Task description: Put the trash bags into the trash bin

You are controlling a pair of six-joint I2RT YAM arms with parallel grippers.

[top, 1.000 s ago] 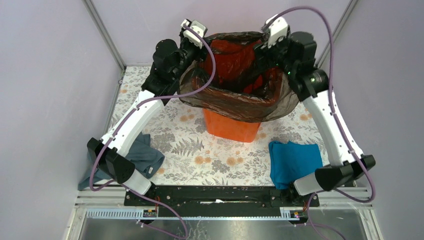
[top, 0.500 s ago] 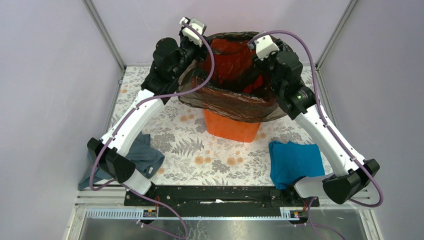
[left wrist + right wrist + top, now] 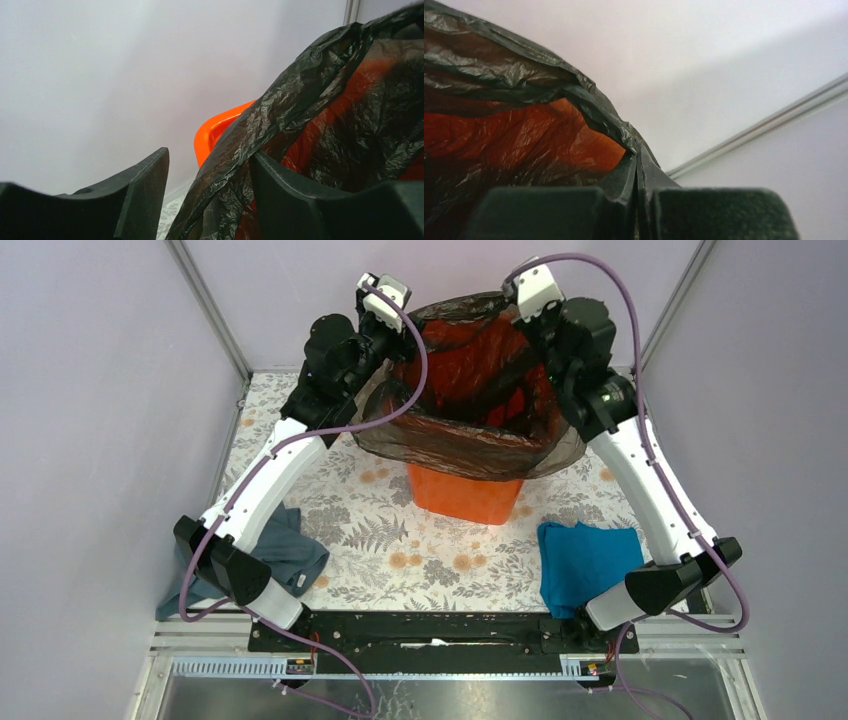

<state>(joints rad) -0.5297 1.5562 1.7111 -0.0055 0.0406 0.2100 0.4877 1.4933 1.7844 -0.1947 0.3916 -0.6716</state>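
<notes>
The orange trash bin [image 3: 460, 495] stands at the back middle of the table, with the black trash bag [image 3: 455, 445] inside it and draped over its rim. My left gripper [image 3: 398, 342] is at the bin's far left corner. In the left wrist view it [image 3: 210, 152] is open, a fold of the bag [image 3: 320, 90] running between its fingers beside the orange rim [image 3: 215, 132]. My right gripper [image 3: 537, 338] is at the far right corner. In the right wrist view it [image 3: 637, 156] is shut on the bag's edge [image 3: 599, 112], which is lifted above the rim.
A grey-blue cloth [image 3: 285, 550] lies at the front left under the left arm. A teal cloth [image 3: 588, 562] lies at the front right. The floral table cover [image 3: 380, 530] ends at walls close behind and beside the bin.
My right gripper swung in over the bin, went back to the far right corner and shut on the bag's edge, lifting it. My left gripper widened a little.
</notes>
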